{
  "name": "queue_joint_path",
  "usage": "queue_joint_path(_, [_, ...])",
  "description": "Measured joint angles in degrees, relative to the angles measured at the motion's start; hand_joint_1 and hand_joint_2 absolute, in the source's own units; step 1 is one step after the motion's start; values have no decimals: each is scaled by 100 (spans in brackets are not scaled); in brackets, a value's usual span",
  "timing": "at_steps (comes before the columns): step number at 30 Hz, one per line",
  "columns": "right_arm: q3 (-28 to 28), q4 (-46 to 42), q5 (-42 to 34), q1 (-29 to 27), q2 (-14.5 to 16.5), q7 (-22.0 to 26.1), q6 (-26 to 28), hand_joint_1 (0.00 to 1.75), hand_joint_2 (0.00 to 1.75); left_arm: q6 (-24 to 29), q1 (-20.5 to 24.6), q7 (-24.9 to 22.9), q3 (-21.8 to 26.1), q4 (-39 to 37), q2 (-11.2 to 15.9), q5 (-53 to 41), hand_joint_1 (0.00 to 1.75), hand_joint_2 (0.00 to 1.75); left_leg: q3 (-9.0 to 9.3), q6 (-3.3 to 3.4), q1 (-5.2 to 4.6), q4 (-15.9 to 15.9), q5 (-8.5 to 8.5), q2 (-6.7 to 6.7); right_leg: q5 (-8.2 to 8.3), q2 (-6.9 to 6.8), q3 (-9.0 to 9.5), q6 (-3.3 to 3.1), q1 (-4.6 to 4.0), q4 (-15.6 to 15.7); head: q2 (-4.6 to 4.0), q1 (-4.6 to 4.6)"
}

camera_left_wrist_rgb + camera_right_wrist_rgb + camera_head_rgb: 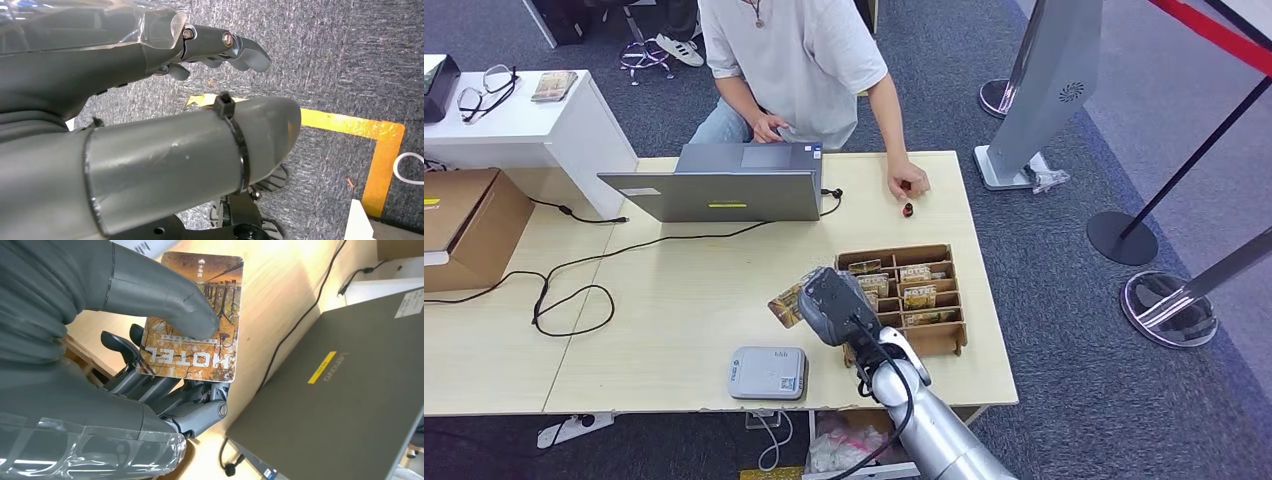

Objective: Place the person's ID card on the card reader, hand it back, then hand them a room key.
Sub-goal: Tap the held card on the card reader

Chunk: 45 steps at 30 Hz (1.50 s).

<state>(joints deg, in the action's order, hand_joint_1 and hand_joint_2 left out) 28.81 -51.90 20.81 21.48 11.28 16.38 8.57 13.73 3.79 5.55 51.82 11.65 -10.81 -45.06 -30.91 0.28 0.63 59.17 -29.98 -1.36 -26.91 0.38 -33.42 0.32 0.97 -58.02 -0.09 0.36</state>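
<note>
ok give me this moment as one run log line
stage: room key handover | right hand: holds hotel key card above table | left hand: hanging, holds nothing | person's hand: resting on table

Right arm (934,425): silver tube, black cable running along it.
Right hand (836,305): dark grey shell.
Left hand (150,100): grey thumb with black cable tie, dark screw-jointed fingers (220,42), clear film over ribbed cover.

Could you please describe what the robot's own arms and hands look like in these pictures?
The right arm is smooth silver with a black cable running along it. The right hand is dark grey, with a ribbed cover, a thick thumb, darker fingers and clear film at the wrist. The left hand is similarly grey, with a black cable tie around its thumb.
</note>
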Motion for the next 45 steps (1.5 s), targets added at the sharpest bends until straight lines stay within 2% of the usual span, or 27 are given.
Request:
queue_joint_path(11, [130,-934,12,-586,-282,-155,-272,175,175,-7,-11,34,111,0,2,49,0,0,-4,3,0,0,-3,1,-2,0,-4,1,0,1,0,0])
queue_joint_path(18, [148,-958,-106,-679,-378,-136,-346,175,175,26,-15,16,136,0,-2,63,0,0,-4,3,0,0,-3,1,-1,1,-4,1,0,1,0,-1])
queue_joint_path(45, [615,-1046,-411,-860,-355,-81,-874,175,175,33,8,45,136,0,-64,7,0,0,-4,3,0,0,-3,1,-2,0,-4,1,0,1,0,0])
